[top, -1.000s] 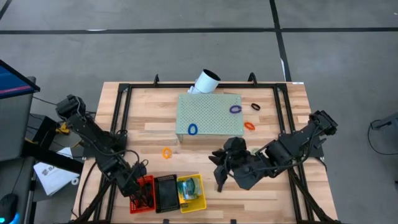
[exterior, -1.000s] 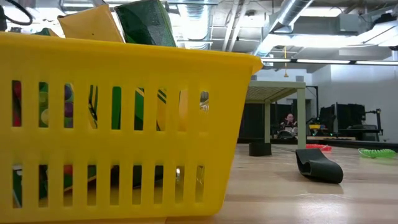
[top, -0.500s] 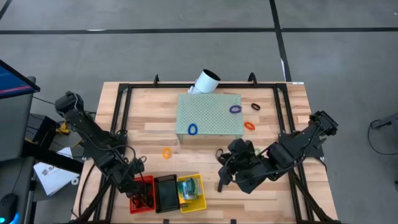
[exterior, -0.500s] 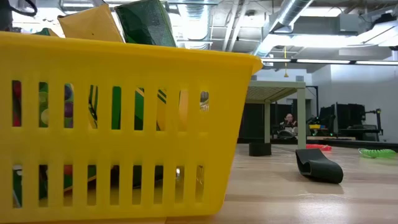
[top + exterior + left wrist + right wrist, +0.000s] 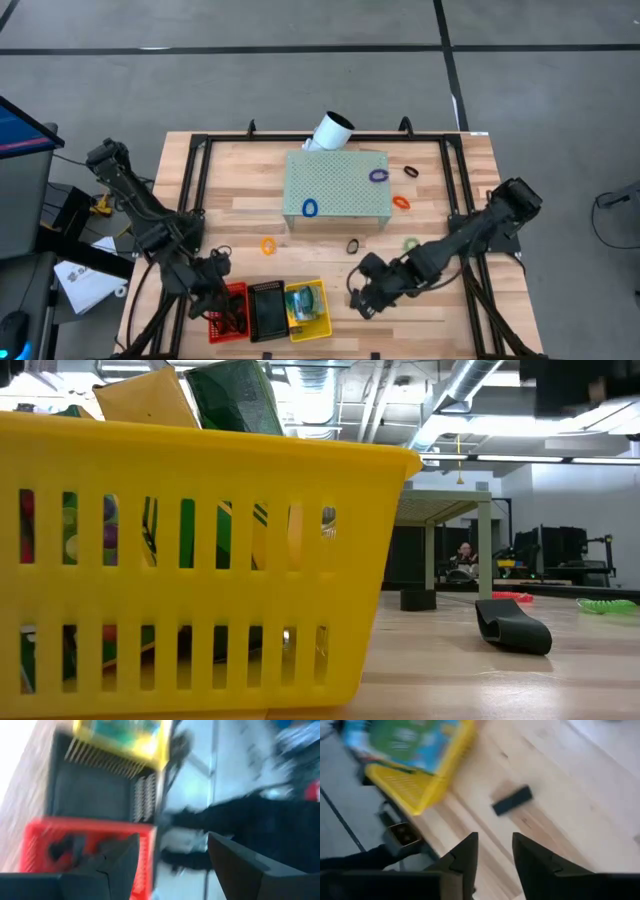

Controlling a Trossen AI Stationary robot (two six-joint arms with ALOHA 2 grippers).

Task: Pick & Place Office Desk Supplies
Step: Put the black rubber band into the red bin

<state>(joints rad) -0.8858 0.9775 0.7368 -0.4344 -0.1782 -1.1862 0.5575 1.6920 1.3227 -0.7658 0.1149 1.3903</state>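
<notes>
The yellow basket (image 5: 322,318) is sitting at the near edge of the wooden table (image 5: 240,205), and everything here is placed from it. Touching its left side a black basket (image 5: 267,311) is standing, and beyond that a red basket (image 5: 232,312) with small black clips (image 5: 67,845) lying in it. Crayon boxes (image 5: 402,737) are filling the yellow basket, their tops poking above its rim.

The left gripper (image 5: 212,296) is hovering over the red basket, two bins away from the yellow one; in the left wrist view its fingers (image 5: 112,862) are standing spread with nothing between them. The right gripper (image 5: 362,300) is hanging low just right of the yellow basket, its fingers (image 5: 465,852) parted and empty. A black strip (image 5: 512,801) is lying flat on the wood between that gripper and the basket.

Farther back from the yellow basket the pale green perforated block (image 5: 337,186) is carrying a blue loop (image 5: 309,208) and a purple loop (image 5: 378,175). An orange loop (image 5: 268,245) is lying between block and baskets; a black loop (image 5: 353,245) and a green loop (image 5: 410,243) are lying behind the right gripper. A white tube (image 5: 329,131) is leaning at the block's far edge
</notes>
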